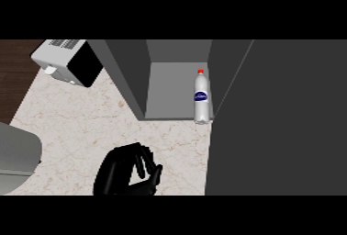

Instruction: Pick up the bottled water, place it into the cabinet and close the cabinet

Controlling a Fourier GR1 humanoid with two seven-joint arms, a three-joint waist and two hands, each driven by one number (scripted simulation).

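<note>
The bottled water (201,97), clear with a red cap and a blue label, stands inside the open cabinet (169,87). It is on the grey shelf against the right wall, near the front edge. The cabinet's dark grey door (278,119) is swung open and fills the right side of the view. My left hand (129,173) is over the marble counter below the cabinet, well apart from the bottle. Its fingers are relaxed, curl over to the right and hold nothing. My right hand does not show.
A white appliance with a black front (68,62) sits at the back left of the marble counter (81,119). A grey rounded object (17,156) lies at the left edge. Dark wood floor (13,78) shows beyond the counter's left side.
</note>
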